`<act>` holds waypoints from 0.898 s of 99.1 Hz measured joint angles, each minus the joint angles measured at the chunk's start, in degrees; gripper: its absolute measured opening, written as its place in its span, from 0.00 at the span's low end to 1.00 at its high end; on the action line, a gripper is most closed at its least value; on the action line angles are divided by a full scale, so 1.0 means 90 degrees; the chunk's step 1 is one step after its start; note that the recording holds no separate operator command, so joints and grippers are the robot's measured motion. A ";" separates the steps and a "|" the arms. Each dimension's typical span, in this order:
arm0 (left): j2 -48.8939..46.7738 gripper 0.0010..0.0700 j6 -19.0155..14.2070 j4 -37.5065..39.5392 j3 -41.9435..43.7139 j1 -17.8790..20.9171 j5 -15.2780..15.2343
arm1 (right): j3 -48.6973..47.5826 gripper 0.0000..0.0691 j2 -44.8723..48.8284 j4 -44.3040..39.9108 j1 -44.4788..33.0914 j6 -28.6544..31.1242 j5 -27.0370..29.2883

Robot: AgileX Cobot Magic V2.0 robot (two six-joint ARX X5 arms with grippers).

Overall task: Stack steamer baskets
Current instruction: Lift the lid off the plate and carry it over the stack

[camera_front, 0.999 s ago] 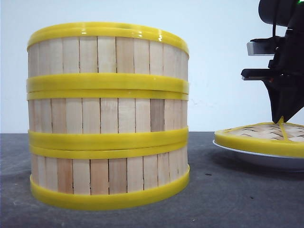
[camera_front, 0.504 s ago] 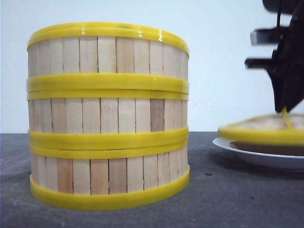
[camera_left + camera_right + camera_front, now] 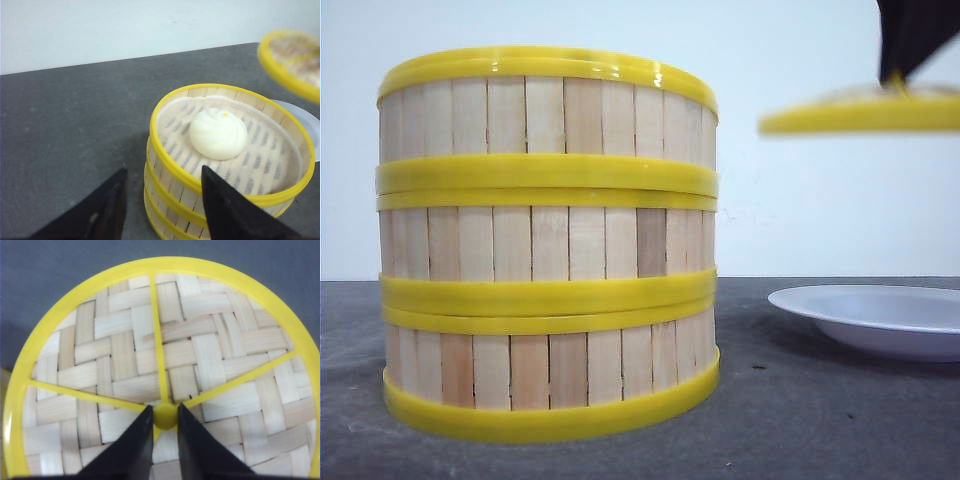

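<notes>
**3 baskets stacked, lid held aloft**

The 3 steamer baskets (image 3: pixel 548 240) stand in 1 straight column on the dark grey table (image 3: pixel 800 430), left of centre in the front view, yellow rims meeting flush at each joint. The top basket is open, and the left wrist view shows 1 white bun (image 3: pixel 218 133) resting on its pale liner.

To the right of the stack, the woven lid (image 3: pixel 860 112) hangs in the air at about the height of the top basket, slightly tilted, clear of the stack's wall. The right gripper (image 3: pixel 165 429) has its fingers closed on the lid's yellow centre knob (image 3: pixel 165 416), where the 3 yellow spokes meet. Directly below the lid a white plate (image 3: pixel 880 318) sits bare on the table, apart from the stack.

The left gripper (image 3: pixel 162 207) hovers near the stack's side, fingers spread and holding nothing.

The table is a matt, speckled grey surface, ending at a plain white wall (image 3: pixel 800 210) behind. Open tabletop lies in front of the stack and between it and the plate.
</notes>
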 joint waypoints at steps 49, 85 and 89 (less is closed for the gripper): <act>0.0000 0.38 0.0000 -0.0112 0.0000 0.0000 0.0005 | 0.1877 0.07 0.0537 -0.0527 0.2251 0.0000 -0.0299; 0.0000 0.38 -0.0002 -0.0112 0.0000 0.0002 0.0005 | 0.2433 0.07 0.1615 -0.0767 0.3451 -0.0117 -0.0299; 0.0000 0.38 -0.0002 -0.0114 0.0000 0.0002 0.0007 | 0.2433 0.07 0.1712 -0.0767 0.3504 -0.0121 -0.0299</act>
